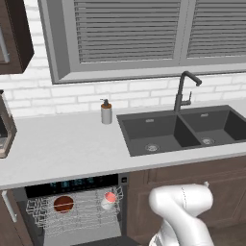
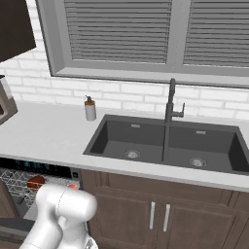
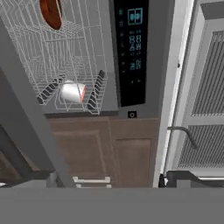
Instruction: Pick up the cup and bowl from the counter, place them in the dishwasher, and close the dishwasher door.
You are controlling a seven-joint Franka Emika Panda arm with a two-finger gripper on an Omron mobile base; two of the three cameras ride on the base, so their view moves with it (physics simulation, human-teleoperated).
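Glowing blue marks on dishwasher (image 3: 131,48) panel unreadable; cup (image 3: 73,92), bowl (image 3: 51,13) in rack; jaws wide, empty.

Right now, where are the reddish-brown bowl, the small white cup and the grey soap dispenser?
reddish-brown bowl (image 1: 63,203), left base view, its centre.
small white cup (image 3: 73,92), hand view, its side wall.
grey soap dispenser (image 1: 106,114), left base view, its body.

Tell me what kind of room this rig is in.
A home kitchen, rendered: a counter with a dark double sink and faucet under a shuttered window, and an open dishwasher below.
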